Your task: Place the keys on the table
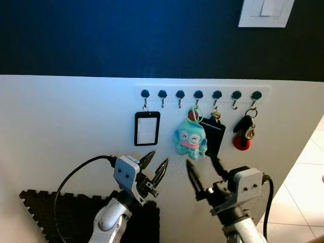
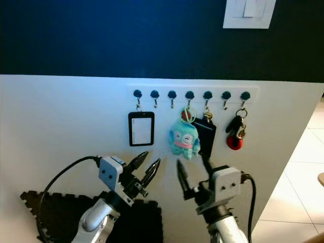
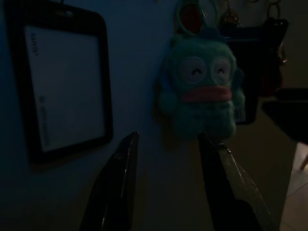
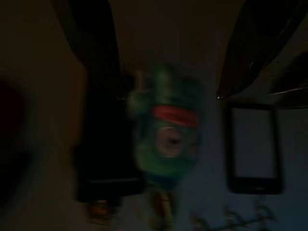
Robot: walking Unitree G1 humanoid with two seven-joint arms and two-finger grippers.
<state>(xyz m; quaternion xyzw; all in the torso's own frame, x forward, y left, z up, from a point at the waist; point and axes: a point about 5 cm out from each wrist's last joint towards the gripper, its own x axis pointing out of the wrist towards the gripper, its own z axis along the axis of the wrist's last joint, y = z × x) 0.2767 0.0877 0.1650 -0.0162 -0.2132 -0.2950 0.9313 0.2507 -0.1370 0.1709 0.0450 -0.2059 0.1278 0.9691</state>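
A white hook rail [image 1: 202, 93] on the wall carries a teal plush keychain [image 1: 190, 139], a black key pouch [image 1: 214, 135] and a key bunch with a red fob [image 1: 244, 133]. My right gripper [image 1: 200, 161] is open just below the plush and pouch, fingers pointing up at them. In the right wrist view the plush [image 4: 166, 130] lies between and beyond the fingers [image 4: 91, 33]. My left gripper [image 1: 158, 159] is open, lower left of the plush and under a black badge holder [image 1: 147, 128]. The left wrist view shows the plush [image 3: 201, 94] ahead of its fingers [image 3: 120, 183].
A white light switch [image 1: 266, 11] sits on the dark blue upper wall. Black foam mat tiles [image 1: 66, 212] lean at the wall's foot on the left. Pale floor tiles [image 1: 304, 202] show to the right past the wall's edge.
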